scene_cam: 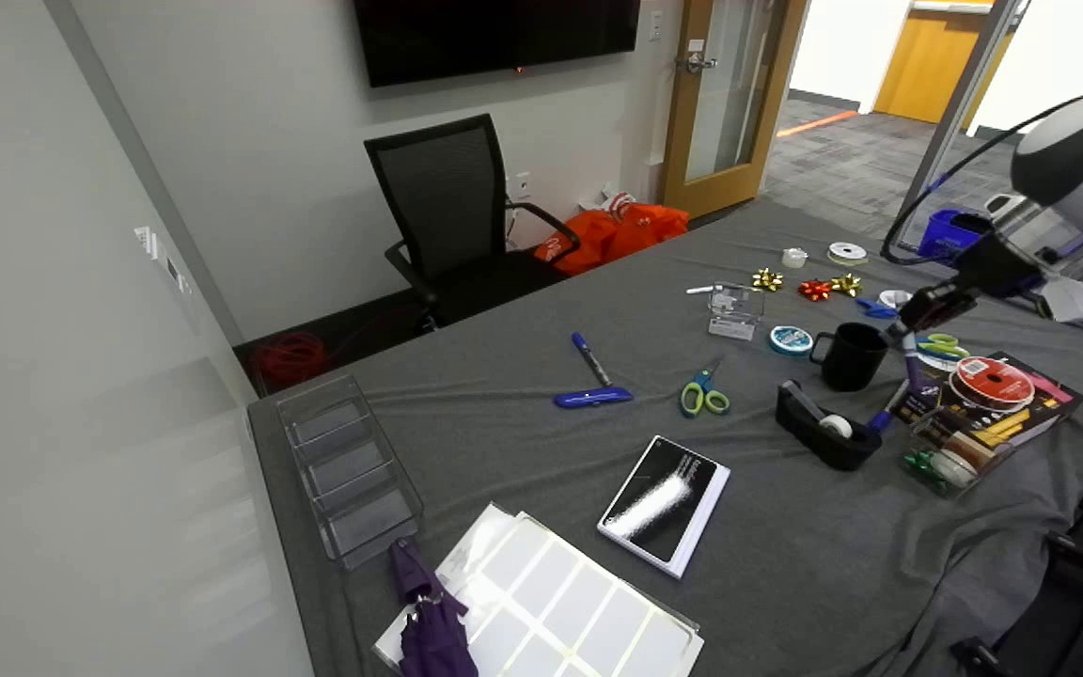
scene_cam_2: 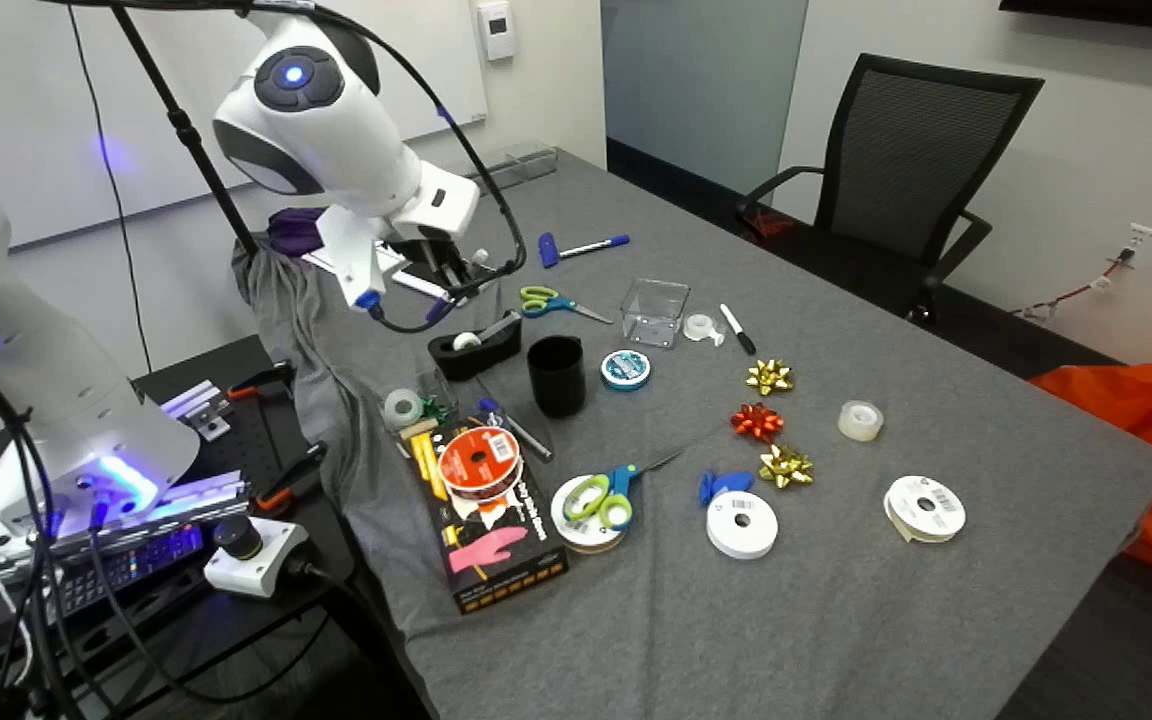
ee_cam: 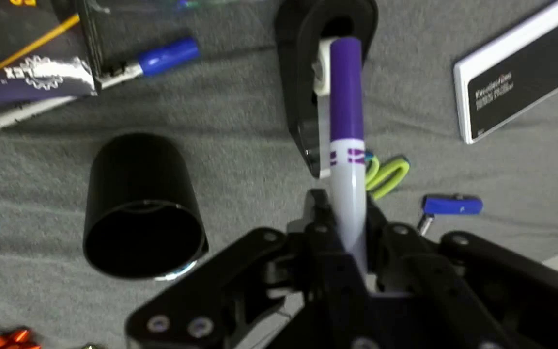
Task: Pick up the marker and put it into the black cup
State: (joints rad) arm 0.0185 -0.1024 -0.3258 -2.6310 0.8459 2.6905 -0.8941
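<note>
Black cup (ee_cam: pixel 136 169): left of the gripper (ee_cam: pixel 348 213) in the wrist view, apart from the fingers (ee_cam: pixel 322 228). Mug form, plain dark wall, round mouth with a thin glint along the rim; interior too dark to read. Upright on grey cloth (ee_cam: pixel 240 140); loop handle (scene_cam: pixel 815 348) visible in an exterior view.

Marker (ee_cam: pixel 348 160): held in the gripper, fingers clamped on its barrel. Purple cap, white barrel, purple print on the barrel next to the cap. Capped end projects past the fingertips; cap points downward in an exterior view.

Dark printed box (ee_cam: pixel 27 58): far left of the gripper; yellow stripe, pale lettering. Red ribbon spool (scene_cam_2: pixel 479 458) resting on it in an exterior view.

Red bow (ee_cam: pixel 15 340): far left and low in the wrist view, cut by the frame.

Blue-capped pen (ee_cam: pixel 167 57): left, lying on the cloth, partly hidden by the box.

Flat round blue item (scene_cam: pixel 791 340): left of the gripper in an exterior view, near the cup.

Black tape dispenser (ee_cam: pixel 301 116): straight ahead of the fingertips, partly covered by the marker's cap in the wrist view; an obstacle near the cup in both exterior views. White tape roll (scene_cam: pixel 837 426).

Scissors (ee_cam: pixel 401 168): right; lime-green handles, partly hidden by the marker.

Blue elongated object (ee_cam: pixel 453 205): right, a pen end (ee_cam: pixel 425 224) just beside it.

White-edged black box (ee_cam: pixel 526 92): far right, partly out of frame.
</note>
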